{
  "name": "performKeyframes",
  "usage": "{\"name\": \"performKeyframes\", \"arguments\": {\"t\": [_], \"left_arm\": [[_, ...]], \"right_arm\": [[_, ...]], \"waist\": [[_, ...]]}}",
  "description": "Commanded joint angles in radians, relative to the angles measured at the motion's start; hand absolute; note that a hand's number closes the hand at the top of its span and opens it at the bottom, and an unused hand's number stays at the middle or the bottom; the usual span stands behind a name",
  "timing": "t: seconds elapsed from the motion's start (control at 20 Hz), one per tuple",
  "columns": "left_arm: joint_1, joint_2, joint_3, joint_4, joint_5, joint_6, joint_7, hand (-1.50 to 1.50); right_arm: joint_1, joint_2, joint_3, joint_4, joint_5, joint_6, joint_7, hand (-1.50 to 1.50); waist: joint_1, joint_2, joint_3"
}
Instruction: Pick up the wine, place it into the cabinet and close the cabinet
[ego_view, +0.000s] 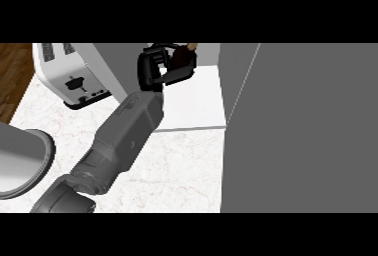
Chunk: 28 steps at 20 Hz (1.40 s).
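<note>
The wine (182, 56) is held in the left hand (159, 67), whose black fingers are curled round the dark bottle so that most of it is hidden; only a brownish tip shows at the hand's upper right. The forearm (129, 135) is stretched far forward from the lower left, and the bottle is carried over the white shelf floor (193, 102) of the cabinet — a reach that seems meant to bring the wine well inside before it is set down. Whether the bottle already rests on the shelf cannot be told; it is judged to be just above it or touching it. The placing step appears to be nearly done, while the closing is not yet begun.

To the right of the hand, the grey cabinet door (303, 130) is seen standing open, its edge just beside the shelf. It fills that whole side, and it would have to be swung across the space now taken by the forearm — so the arm must be drawn clear first. To the left of the hand a white toaster (72, 75) stands on the marble counter (184, 170), near the forearm's path. Much nearer than the hand, at the left edge, part of a round grey vessel (21, 160) is seen. The right hand is not shown.
</note>
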Motion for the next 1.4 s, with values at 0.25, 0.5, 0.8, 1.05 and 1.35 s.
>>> {"name": "performKeyframes", "arguments": {"t": [0.25,0.5,0.8,1.05,1.35], "left_arm": [[-0.016,0.033,0.017,0.093,-0.025,0.034,-0.013,-1.50],[0.007,0.020,0.013,0.119,-0.044,0.040,-0.045,-1.50],[0.002,0.008,-0.008,0.147,-0.080,0.094,-0.044,-1.50],[0.031,0.012,0.013,0.142,-0.071,0.102,-0.071,-1.50],[0.077,0.013,0.039,0.127,-0.057,0.067,-0.151,-1.50]], "right_arm": [[-0.005,-0.011,-0.007,-0.103,-0.055,-0.033,0.074,-1.50],[-0.017,-0.012,-0.032,-0.071,-0.056,-0.019,0.034,-1.50],[0.029,0.005,-0.004,-0.003,-0.026,0.021,-0.043,-1.50],[-0.006,-0.002,0.041,-0.109,-0.012,-0.033,0.067,-1.50],[0.021,-0.008,0.032,-0.069,-0.029,0.005,0.010,-1.50]], "waist": [[-0.004,0.010,-0.005],[-0.009,0.014,-0.005],[-0.009,0.016,-0.004],[-0.014,0.014,-0.006],[-0.021,0.019,-0.006]]}}
